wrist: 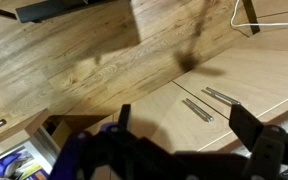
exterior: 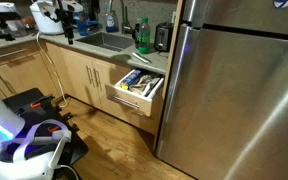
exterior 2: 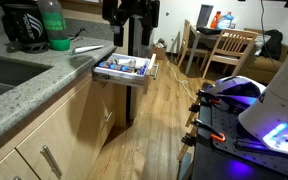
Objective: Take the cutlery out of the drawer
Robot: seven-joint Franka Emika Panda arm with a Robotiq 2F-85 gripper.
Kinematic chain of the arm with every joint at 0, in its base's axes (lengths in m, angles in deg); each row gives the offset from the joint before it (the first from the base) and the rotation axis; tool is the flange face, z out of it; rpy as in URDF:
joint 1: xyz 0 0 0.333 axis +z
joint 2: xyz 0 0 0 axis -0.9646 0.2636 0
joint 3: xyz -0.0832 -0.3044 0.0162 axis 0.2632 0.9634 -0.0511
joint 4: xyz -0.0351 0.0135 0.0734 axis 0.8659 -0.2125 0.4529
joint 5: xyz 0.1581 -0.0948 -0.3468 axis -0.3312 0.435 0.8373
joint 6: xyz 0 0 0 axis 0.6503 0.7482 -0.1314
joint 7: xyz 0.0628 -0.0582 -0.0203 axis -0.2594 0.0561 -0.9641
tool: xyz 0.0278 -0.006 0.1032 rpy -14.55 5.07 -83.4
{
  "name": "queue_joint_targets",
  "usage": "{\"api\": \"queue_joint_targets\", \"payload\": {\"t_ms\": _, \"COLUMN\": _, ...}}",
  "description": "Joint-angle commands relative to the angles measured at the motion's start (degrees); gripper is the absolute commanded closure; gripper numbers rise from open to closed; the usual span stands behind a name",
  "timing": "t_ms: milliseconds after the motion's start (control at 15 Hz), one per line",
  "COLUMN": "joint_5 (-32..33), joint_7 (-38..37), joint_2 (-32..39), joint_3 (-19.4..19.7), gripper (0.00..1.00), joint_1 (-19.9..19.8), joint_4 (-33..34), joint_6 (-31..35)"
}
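The drawer [exterior: 130, 100] stands pulled open under the counter, next to the fridge; it also shows in an exterior view [exterior 2: 122, 79]. The cutlery [exterior: 140, 80] lies jumbled inside it, white and bluish, and shows in an exterior view [exterior 2: 124, 66] too. My gripper [exterior 2: 131, 30] hangs off to one side of the drawer, well clear of it. In the wrist view my gripper [wrist: 189, 135] is open and empty. The drawer's corner [wrist: 44, 128] and a bit of bluish cutlery [wrist: 9, 165] sit at the lower left of that view.
A steel fridge [exterior: 234, 90] stands right beside the drawer. The stone counter [exterior 2: 24, 90] holds a green bottle [exterior 2: 54, 25] and a sink [exterior: 109, 42]. Cabinet doors with bar handles [wrist: 196, 109] are below. A dining table and chairs [exterior 2: 224, 50] stand farther off.
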Motion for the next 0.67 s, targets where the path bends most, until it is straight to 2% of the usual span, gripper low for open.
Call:
{"api": "queue_joint_targets", "payload": {"t_ms": 0, "joint_5": 0.1, "joint_7": -0.1, "joint_2": 0.0, "joint_3": 0.5, "gripper": 0.0, "joint_1": 0.4, "joint_4": 0.1, "joint_6": -0.1}}
{"api": "queue_joint_targets", "payload": {"t_ms": 467, "joint_5": 0.4, "joint_7": 1.1, "joint_2": -0.4, "joint_3": 2.7, "gripper": 0.0, "joint_1": -1.0, "joint_4": -2.1, "joint_6": 0.5}}
{"api": "queue_joint_targets", "payload": {"t_ms": 600, "joint_5": 0.9, "joint_7": 0.2, "joint_2": 0.2, "joint_3": 2.4, "gripper": 0.0, "joint_1": -0.4, "joint_4": -1.1, "joint_6": -0.1}}
